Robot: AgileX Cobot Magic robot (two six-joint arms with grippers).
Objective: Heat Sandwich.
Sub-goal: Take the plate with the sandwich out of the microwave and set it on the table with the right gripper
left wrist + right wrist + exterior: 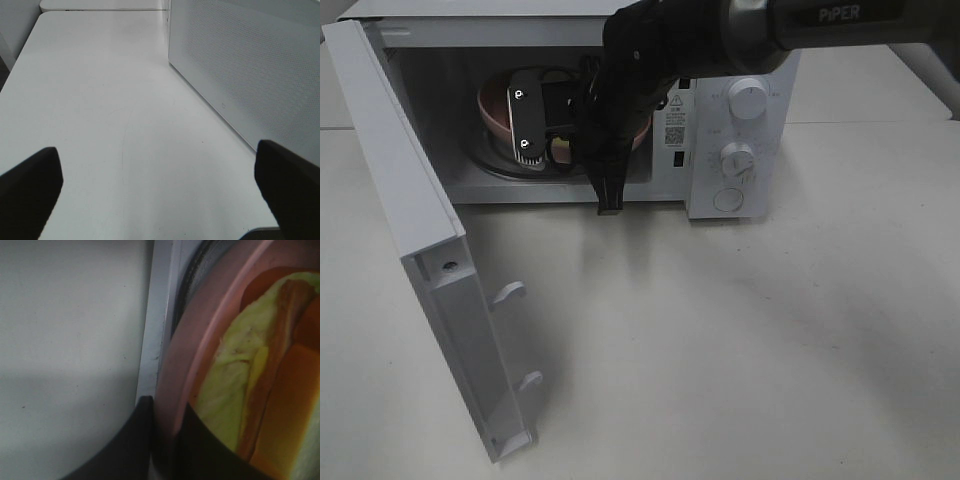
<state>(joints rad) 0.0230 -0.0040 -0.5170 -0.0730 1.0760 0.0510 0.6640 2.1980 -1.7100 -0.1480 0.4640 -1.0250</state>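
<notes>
reaching into the open microwave (740, 150) from the right side of the room, the right arm (700, 40) fills most of the oven's mouth, and its right gripper (167, 440) has its jaws pinched nearly shut on the rim of the pink plate (187, 345), one finger outside the rim and one inside. the sandwich (260, 385) lies on that plate, inside the cavity, its pale green lettuce and brown crust right up against the wrist camera; from the high camera i can hardly make it out, since the arm's black wrist and its camera bracket (527, 122) cover most of the plate (495, 105). the microwave door (420, 250) hangs wide open to the left, its inner face with two latch hooks turned toward the front of the table (740, 350). the control panel with two knobs and a round button stands to the right of the opening. the left gripper (160, 185) is well apart from all this, its dark fingers (30, 190) spread wide and holding nothing, hovering above bare white tabletop beside the perforated white side wall (240, 65) of the oven.
</notes>
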